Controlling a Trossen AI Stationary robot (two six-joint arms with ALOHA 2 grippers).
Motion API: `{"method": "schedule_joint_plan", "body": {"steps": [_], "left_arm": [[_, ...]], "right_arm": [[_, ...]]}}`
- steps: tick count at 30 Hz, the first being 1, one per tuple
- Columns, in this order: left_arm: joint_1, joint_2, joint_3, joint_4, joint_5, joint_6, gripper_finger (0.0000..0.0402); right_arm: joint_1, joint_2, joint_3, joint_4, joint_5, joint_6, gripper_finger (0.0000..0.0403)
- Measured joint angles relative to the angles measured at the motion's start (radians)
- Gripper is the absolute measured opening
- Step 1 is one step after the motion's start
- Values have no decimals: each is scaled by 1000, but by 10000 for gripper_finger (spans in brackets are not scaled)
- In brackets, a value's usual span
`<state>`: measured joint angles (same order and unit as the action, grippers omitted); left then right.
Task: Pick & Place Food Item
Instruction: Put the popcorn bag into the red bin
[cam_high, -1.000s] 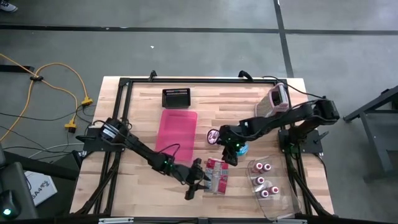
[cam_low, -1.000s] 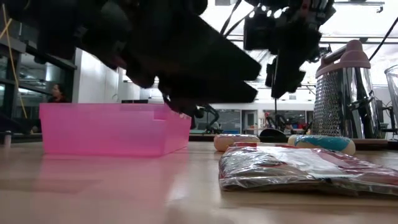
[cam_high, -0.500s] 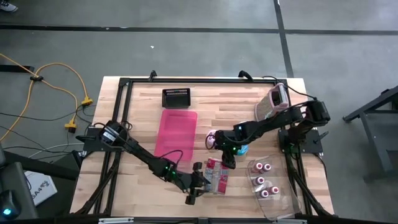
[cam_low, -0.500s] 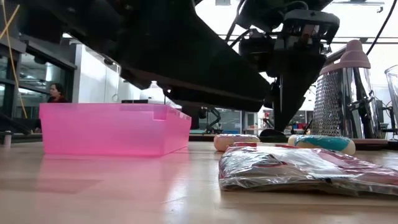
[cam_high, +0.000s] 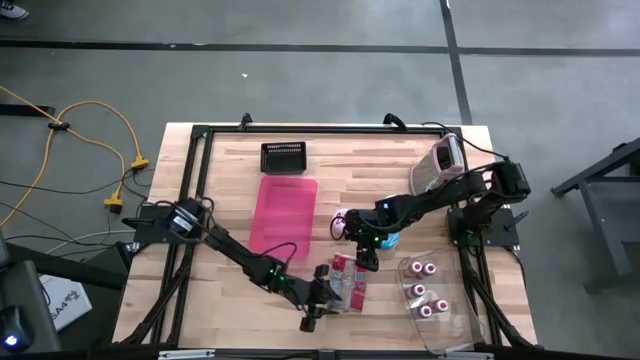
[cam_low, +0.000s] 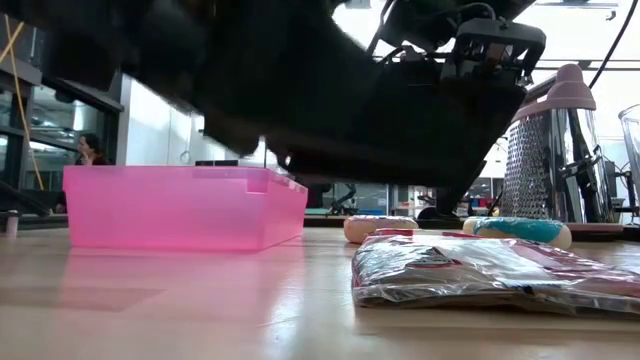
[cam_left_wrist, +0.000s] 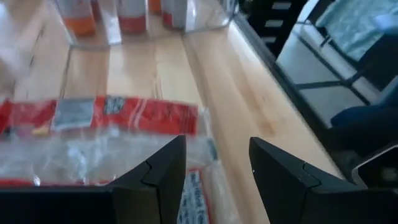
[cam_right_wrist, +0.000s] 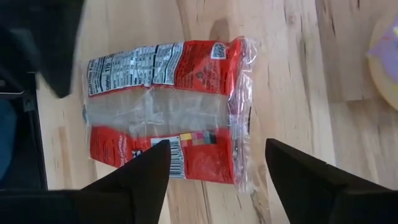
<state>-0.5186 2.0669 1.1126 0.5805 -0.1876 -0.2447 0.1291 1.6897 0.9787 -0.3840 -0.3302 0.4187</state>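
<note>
Two grippers: both at the red-and-clear food packet, one at each end
Food packet (cam_high: 349, 280): lies flat on the wooden table (cam_high: 370, 175), label side up in the right wrist view — not lifted
Right gripper (cam_high: 367, 262): points steeply down over the packet's far end; fingers (cam_right_wrist: 134, 180) spread wide, the packet's edge showing in the gap between them, nothing clamped
Left gripper (cam_high: 318, 301): low over the table at the packet's near end, just beside it; fingers (cam_left_wrist: 158, 177) apart with the clear wrapper (cam_left_wrist: 106, 149) directly ahead of them — no grip on it
Pink bin (cam_high: 283, 212): beyond the left gripper, apart from the packet
Doughnuts: a pink one (cam_high: 341, 220) and a blue one (cam_high: 388, 240) sit close behind the right gripper
Clear tray (cam_high: 432, 300): on the far side of the packet from the left gripper, holding small round pieces
Grater (cam_high: 446, 160): beside the right arm, well apart from the packet
Black basket (cam_high: 283, 157): past the pink bin, far from both grippers
</note>
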Motion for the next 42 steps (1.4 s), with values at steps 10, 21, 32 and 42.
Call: {"method": "schedule_joint_plan", "body": {"steps": [10, 21, 32, 42], "left_arm": [[7, 22, 1, -48, -59, 1, 169], [21, 55, 3, -64, -68, -38, 169], [20, 55, 4, -86, -76, -37, 169], [18, 55, 3, -91, -76, -39, 169]], "right_arm": [[0, 0, 0, 4, 17, 2, 245], [-1, 0, 0, 14, 18, 7, 245], [-1, 95, 0, 44, -68, 20, 245], [-31, 117, 1, 47, -104, 4, 245]]}}
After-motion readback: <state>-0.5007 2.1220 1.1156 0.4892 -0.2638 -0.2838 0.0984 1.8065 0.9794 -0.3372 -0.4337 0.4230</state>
